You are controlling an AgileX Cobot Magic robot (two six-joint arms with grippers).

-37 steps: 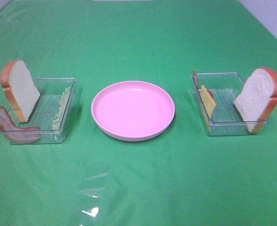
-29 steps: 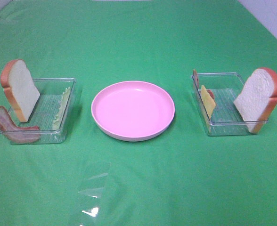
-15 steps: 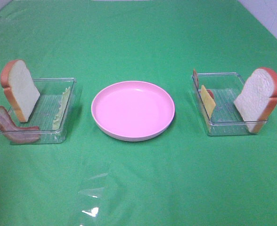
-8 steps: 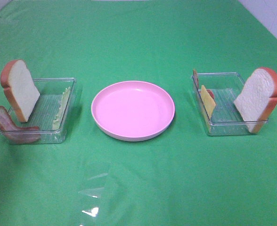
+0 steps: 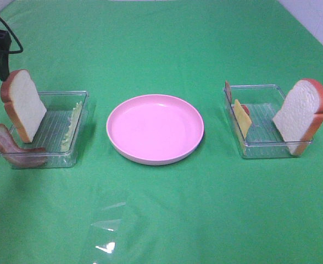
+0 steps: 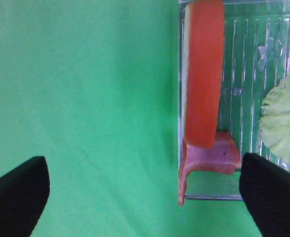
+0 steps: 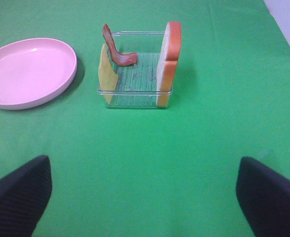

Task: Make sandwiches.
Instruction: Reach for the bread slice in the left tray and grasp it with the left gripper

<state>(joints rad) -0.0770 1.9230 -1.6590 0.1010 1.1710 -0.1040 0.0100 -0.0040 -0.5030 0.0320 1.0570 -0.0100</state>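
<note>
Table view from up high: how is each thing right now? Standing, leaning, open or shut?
left bread slice: standing on edge in left tray
left bacon: draped over that tray's corner
lettuce: leaning on that tray's wall
pink plate: right way up, nothing on it
cheese: standing on edge in right tray
right bread slice: standing on edge, leaning
right bacon: curved, propped upright
left gripper: open
right gripper: open

Found a round pink plate (image 5: 155, 130) at the middle of a green cloth (image 5: 167, 44). Noted a clear ribbed left tray (image 5: 54, 129) and a matching right tray (image 5: 266, 113), each set apart from the plate. Spotted a glinting patch of clear film (image 5: 109, 228) on the cloth nearer the front.
</note>
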